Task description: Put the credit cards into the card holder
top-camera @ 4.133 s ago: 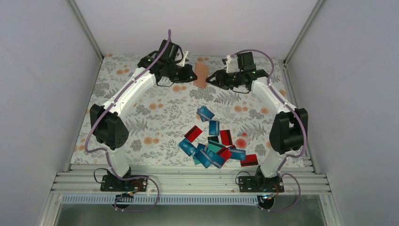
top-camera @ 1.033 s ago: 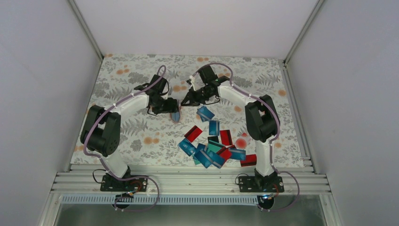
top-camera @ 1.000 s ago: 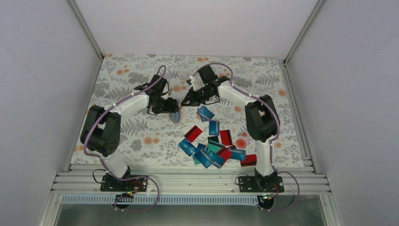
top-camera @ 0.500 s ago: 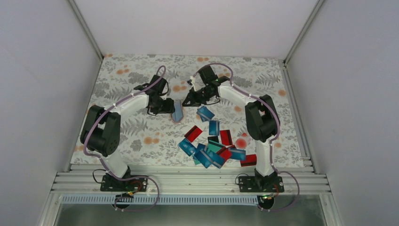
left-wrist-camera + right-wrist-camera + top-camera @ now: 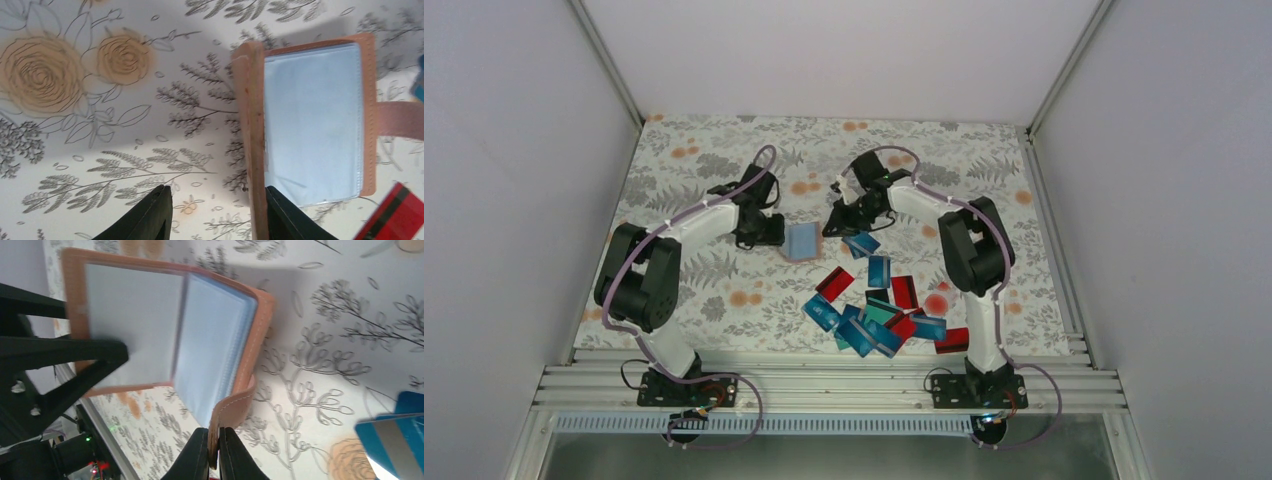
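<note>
The card holder (image 5: 802, 241) lies opened on the floral cloth between my two grippers, its pale clear sleeves (image 5: 312, 120) facing up. My right gripper (image 5: 214, 440) is shut on the holder's tan strap (image 5: 232, 405); from above it (image 5: 834, 228) sits just right of the holder. My left gripper (image 5: 776, 235) is at the holder's left side, jaws apart. In the left wrist view the holder's tan cover edge (image 5: 250, 125) stands between the fingers, against the right fingertip (image 5: 280, 215). The credit cards (image 5: 879, 310), blue, teal and red, lie heaped toward the near edge.
Two overlapping blue cards lie just below my right gripper, and a red card (image 5: 395, 212) lies close to the holder's near corner. White walls and metal rails enclose the table (image 5: 684, 180).
The holder has gone from a narrow upright shape to lying spread open. My left jaws have widened and drawn back left. My right gripper has shifted slightly right and nearer, still holding the strap.
</note>
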{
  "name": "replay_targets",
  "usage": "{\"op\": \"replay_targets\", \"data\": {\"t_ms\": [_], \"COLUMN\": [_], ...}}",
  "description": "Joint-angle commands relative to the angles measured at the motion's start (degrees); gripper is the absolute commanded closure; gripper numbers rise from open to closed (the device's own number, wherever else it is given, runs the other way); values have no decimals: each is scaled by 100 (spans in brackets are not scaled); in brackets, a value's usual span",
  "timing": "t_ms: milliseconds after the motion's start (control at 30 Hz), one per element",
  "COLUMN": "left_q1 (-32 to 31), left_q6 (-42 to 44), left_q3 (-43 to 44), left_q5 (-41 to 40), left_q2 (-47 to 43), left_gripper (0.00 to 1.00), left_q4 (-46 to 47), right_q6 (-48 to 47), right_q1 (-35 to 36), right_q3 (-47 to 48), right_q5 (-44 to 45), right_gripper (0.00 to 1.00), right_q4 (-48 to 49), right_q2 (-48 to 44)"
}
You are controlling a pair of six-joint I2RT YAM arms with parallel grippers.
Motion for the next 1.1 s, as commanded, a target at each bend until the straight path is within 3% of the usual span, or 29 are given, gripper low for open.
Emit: {"op": "replay_targets", "data": {"t_ms": [0,367,567,733,1067], "left_q1": [83,339,346,321,223], "left_q6": [97,38,-38,0,126], "left_q3": [-174,-333,-274,-106,326], "left_q5": [-380,-437,6,347,592], "left_q2": [39,170,60,-69,-310], "left_gripper": [57,59,52,47,40], "left_q4": [12,78,78,-35,-386], "right_q6": [-138,-256,-421,-668,-695], "right_q1": [-100,-182,-182,-181,-183], "right_q3": [-141,-210,-80,116,-282], "right_q5": [173,351,422,411,1403], "right_gripper": [96,96,95,79,49], "right_q4": [-55,-44,-232,-470,-879], "right_q2": [200,520,452,222,-638]}}
